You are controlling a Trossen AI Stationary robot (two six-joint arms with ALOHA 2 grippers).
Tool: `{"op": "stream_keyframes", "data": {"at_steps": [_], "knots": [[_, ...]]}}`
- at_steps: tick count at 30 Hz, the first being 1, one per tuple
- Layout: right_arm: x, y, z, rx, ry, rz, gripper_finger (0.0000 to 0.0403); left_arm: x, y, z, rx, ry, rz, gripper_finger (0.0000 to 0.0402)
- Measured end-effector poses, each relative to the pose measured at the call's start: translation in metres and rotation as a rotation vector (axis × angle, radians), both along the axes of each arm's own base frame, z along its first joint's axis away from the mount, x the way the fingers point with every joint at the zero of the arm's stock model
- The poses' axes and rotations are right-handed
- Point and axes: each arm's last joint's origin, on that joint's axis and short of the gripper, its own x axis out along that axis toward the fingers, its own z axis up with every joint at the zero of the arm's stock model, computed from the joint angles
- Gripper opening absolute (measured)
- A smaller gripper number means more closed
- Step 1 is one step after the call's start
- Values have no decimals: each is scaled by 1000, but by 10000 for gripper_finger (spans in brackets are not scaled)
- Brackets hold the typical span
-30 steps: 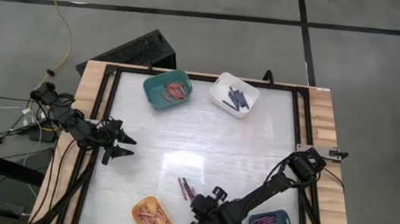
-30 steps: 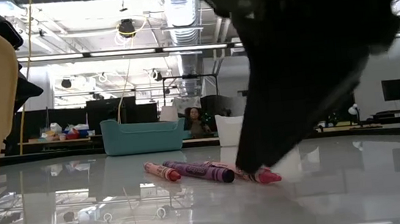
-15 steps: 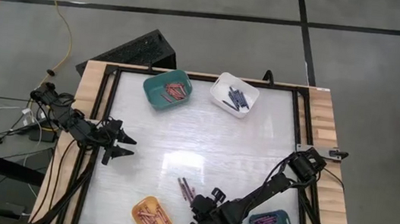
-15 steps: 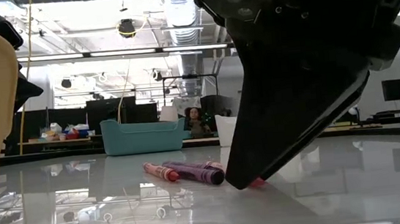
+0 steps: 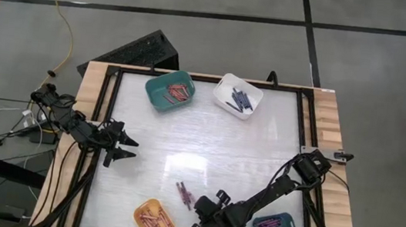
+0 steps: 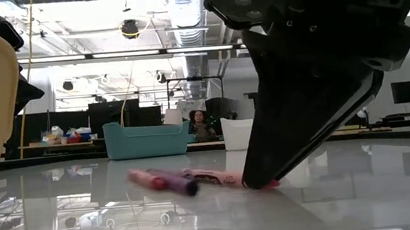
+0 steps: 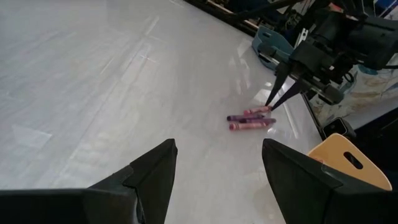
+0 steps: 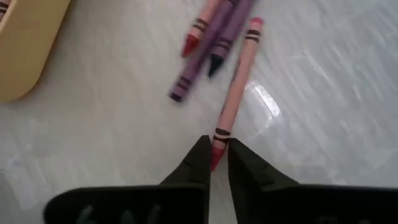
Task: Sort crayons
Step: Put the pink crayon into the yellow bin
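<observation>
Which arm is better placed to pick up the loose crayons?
Right. The right gripper is down at the loose crayons, its fingertips around the pink crayon's tip. The left gripper hangs open near the table's left edge.

No text or label is legible anywhere.

Two dark wedge-shaped fingers of the left gripper (image 7: 214, 180) stand spread wide apart above the glossy white tabletop (image 7: 93, 81). Well ahead of them, four short pink and purple wax crayons (image 7: 250, 118) lie clustered. The right gripper (image 7: 280, 98), thin dark fingertips pointing down, touches the cluster's far end. A yellow plastic bin (image 7: 345, 163) sits nearby.
</observation>
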Motion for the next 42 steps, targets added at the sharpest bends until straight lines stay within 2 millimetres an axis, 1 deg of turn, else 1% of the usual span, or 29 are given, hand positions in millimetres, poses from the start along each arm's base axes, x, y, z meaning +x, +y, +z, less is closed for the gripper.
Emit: {"op": "stream_keyframes", "data": {"at_steps": [5, 7, 13, 20, 23, 26, 29, 33, 38, 42], "knots": [[0, 0, 0, 1, -1, -2, 14, 0, 0, 0, 0, 1, 0, 228], [0, 0, 1, 3, -2, -4, 5, 0, 0, 0, 0, 0, 0, 228], [-1, 1, 1, 9, -13, -36, 4, 0, 0, 0, 0, 0, 0, 228], [-4, 0, 1, -46, -32, -55, 2, 0, 0, 0, 0, 0, 0, 228], [-4, -2, 2, -113, -45, -55, 2, 0, 0, 0, 0, 0, 0, 228], [-5, -5, 8, -185, -61, -30, 1, 0, 0, 0, 0, 0, 0, 228], [0, -11, 16, -242, -67, 16, 1, 0, 0, 0, 0, 1, 0, 228], [13, -19, 24, -314, -75, 122, 1, 0, 0, 0, 0, 1, 0, 228], [36, -27, 34, -344, -171, 240, 1, 0, 0, 0, 0, 1, 0, 228], [49, -28, 41, -357, -236, 376, 1, 0, 0, 0, 0, 1, 0, 228]]}}
